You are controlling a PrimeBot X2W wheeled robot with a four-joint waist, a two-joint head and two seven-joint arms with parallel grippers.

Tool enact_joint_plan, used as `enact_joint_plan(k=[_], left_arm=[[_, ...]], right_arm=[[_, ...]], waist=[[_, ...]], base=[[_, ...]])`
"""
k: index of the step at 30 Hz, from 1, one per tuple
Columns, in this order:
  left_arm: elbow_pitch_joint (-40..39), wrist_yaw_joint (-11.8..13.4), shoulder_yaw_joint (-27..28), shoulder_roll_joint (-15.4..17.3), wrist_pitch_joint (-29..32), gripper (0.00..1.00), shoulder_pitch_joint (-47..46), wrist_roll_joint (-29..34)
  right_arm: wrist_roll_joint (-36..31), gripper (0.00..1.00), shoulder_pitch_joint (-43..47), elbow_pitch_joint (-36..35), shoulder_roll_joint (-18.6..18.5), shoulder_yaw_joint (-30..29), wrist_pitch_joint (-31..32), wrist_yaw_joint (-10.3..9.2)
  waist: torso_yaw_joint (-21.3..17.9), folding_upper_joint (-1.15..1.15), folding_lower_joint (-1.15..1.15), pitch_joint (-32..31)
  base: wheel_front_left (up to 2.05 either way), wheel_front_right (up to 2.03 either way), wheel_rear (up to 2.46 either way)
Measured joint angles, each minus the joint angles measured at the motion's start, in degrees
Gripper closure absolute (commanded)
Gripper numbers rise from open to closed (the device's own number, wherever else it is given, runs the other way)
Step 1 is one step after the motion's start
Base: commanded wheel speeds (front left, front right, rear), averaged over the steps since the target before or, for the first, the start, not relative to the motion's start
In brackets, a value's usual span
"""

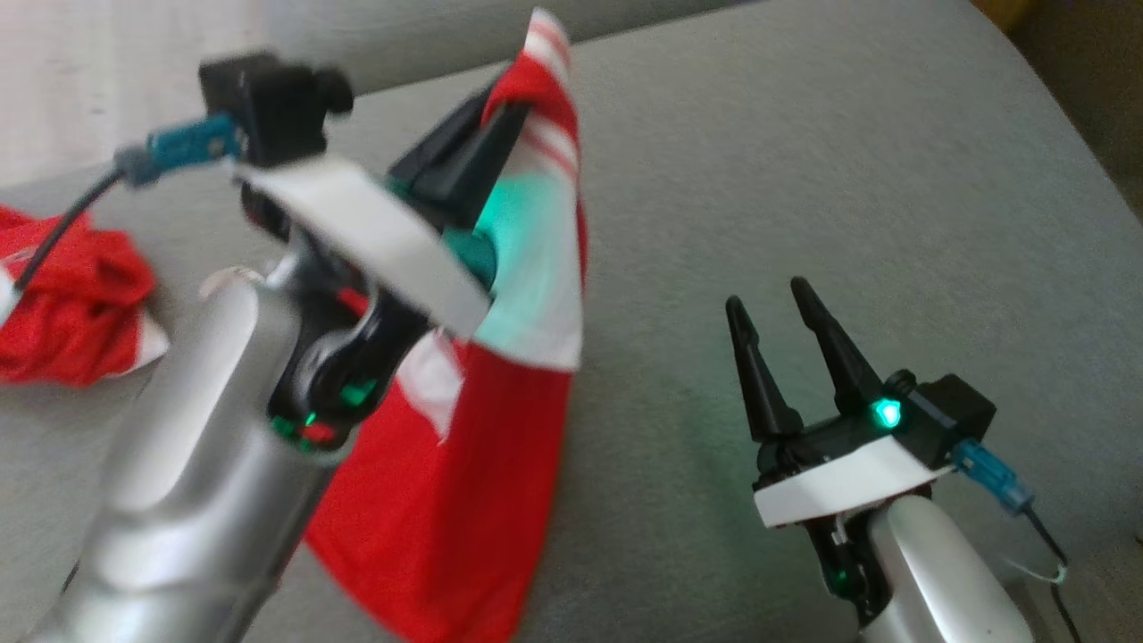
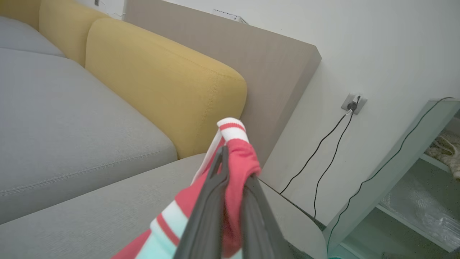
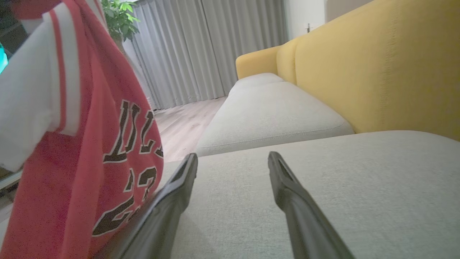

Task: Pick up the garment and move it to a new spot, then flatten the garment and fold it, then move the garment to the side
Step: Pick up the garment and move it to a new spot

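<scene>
Hanging limp from your left hand [image 1: 504,112], clamped on striped trim, garment [image 1: 464,464] dangles above grey sofa seat [image 1: 804,134]. Judge it light, soft, slippery: take lower hem with your right hand [image 1: 766,295], fingers apart, empty.

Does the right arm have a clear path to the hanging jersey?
Probably yes: the right gripper is open, with just bare grey cushion between it and the jersey hanging from the left gripper.

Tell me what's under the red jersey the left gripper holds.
The red jersey hangs from the left gripper above the grey cushion. The cushion directly beneath is covered by the cloth, and the left forearm hides the jersey's left edge.
</scene>
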Motion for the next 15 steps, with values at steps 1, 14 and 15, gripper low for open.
enact_joint_plan(k=[1,14,15], left_arm=[[1.25,0.03,0.01,-1.10,-0.29,1.00,-1.28,0.00],[10.17,-1.54,-1.04,-10.02,-3.00,1.00,-15.19,0.42],[10.24,-1.54,-1.05,-10.23,-3.00,1.00,-15.78,0.41]], right_arm=[[0.52,0.00,-0.28,-0.37,0.00,0.16,0.00,0.00],[2.57,0.00,-1.23,-1.88,-0.01,0.63,-0.01,0.00],[2.57,0.00,-1.23,-1.88,-0.01,0.58,0.00,0.00]], waist=[[-0.87,0.00,0.00,0.41],[-8.15,0.00,0.00,2.77],[-8.24,0.00,-0.01,2.62]], base=[[0.00,0.00,0.00],[0.00,0.00,0.00],[0.00,0.00,0.00]])
